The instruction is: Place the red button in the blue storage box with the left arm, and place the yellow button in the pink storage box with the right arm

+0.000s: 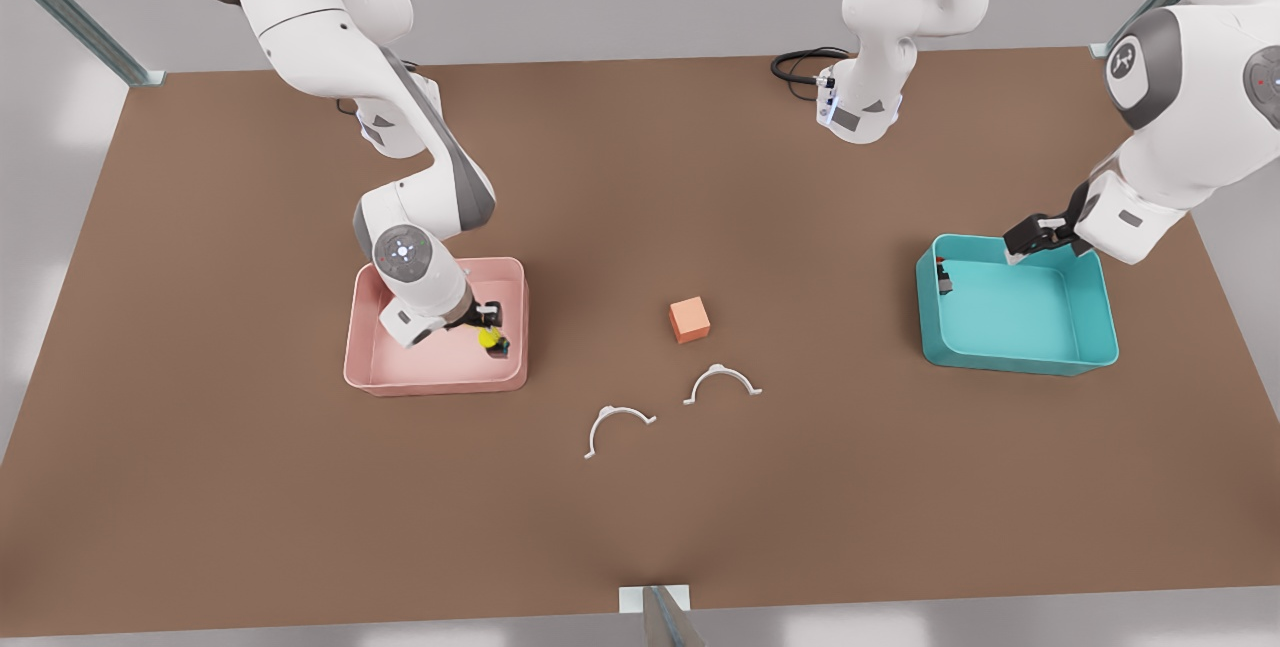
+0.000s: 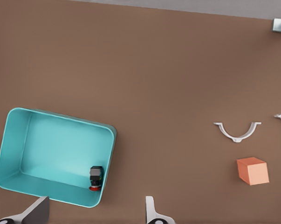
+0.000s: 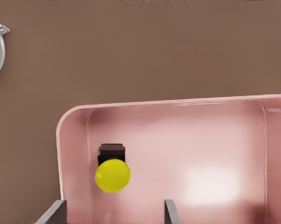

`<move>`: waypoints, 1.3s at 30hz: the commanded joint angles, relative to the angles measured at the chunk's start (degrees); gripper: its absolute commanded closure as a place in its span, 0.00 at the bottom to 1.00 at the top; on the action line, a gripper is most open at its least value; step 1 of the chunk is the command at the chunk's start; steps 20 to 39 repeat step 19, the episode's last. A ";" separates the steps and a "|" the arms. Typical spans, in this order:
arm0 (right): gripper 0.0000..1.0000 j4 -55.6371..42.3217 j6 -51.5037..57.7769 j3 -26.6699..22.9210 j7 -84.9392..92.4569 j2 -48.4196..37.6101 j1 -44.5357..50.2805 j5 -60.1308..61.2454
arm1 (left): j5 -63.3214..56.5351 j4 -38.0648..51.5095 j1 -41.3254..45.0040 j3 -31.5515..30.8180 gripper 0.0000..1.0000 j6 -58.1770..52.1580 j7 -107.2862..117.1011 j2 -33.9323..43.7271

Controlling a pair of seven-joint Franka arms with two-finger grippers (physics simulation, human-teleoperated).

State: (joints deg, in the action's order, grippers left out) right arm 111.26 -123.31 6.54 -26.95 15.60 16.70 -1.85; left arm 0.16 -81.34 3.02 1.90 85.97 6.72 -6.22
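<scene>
I count two storage boxes, two buttons, two white curved clips and one orange cube on the brown table [image 1: 200, 487].

The pink storage box [image 1: 437, 385] sits left of centre in the front view. The yellow button [image 1: 489, 338] lies inside it, against the wall on the front view's right, black base showing behind the yellow cap. The blue storage box [image 1: 1015, 357] sits at the right of the front view. The red button [image 1: 944, 277] lies inside it, close to the wall on the front view's left, near a corner.

The orange cube [image 1: 689, 319] rests near the middle of the table, with one clip [image 1: 722, 383] just below it and the second clip [image 1: 616, 424] lower and further left.

Right arm: elbow bent, wrist pointing down into the pink box. Right gripper [image 1: 487, 325] hangs just over the yellow button, fingers [image 3: 54, 212] spread apart, gripping nothing.

Left arm: reaches in from the upper right of the front view. Left gripper [image 1: 1040, 235] hovers above the far rim of the blue box, fingers [image 2: 152, 212] wide apart and empty.
</scene>
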 commanded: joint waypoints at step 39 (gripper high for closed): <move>0.00 -23.98 28.21 -12.34 31.70 -11.47 -8.97 0.89 | -0.42 0.05 0.50 -0.41 0.00 -0.10 3.30 0.15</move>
